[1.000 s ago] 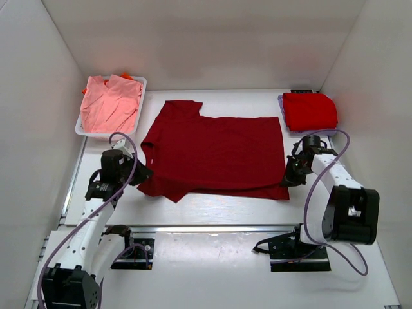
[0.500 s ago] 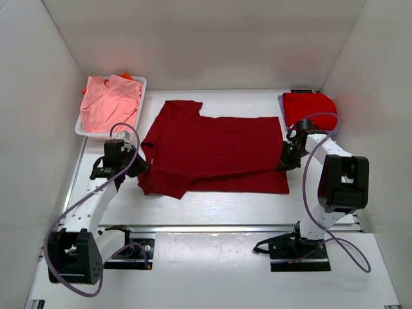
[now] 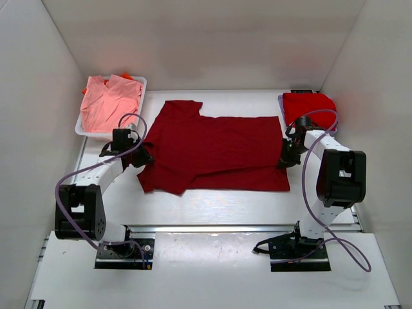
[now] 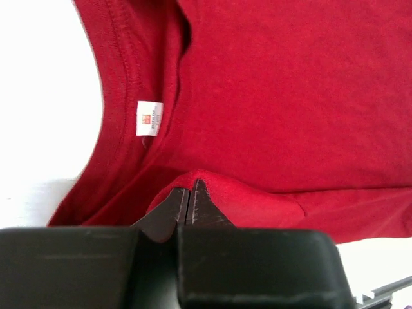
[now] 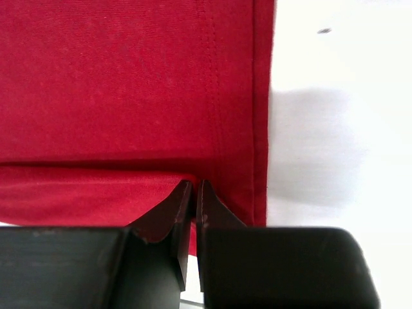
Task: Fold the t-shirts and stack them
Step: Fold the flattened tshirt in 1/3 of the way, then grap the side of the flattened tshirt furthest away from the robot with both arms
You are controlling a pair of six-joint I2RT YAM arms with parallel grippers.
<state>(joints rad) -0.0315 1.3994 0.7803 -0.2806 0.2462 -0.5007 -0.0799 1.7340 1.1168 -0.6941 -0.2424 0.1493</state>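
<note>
The dark maroon t-shirt point(image 3: 215, 151) lies spread across the middle of the table point(image 3: 212, 206), its near edge doubled over. The left gripper point(image 3: 143, 156) is pinched closed on a fold of it beside the collar, near the white label point(image 4: 149, 120). The right gripper point(image 3: 285, 158) is clamped on the doubled cloth at the hem end. The salmon pink t-shirt point(image 3: 109, 102) lies in the white tray point(image 3: 143, 82) at the far left corner, and the bright red t-shirt point(image 3: 310, 111) sits folded at the far right corner.

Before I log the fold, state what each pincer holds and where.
Both hold the dark red t-shirt: the left pincer pinches a fold beside the collar, the right pincer a fold at the hem.
</note>
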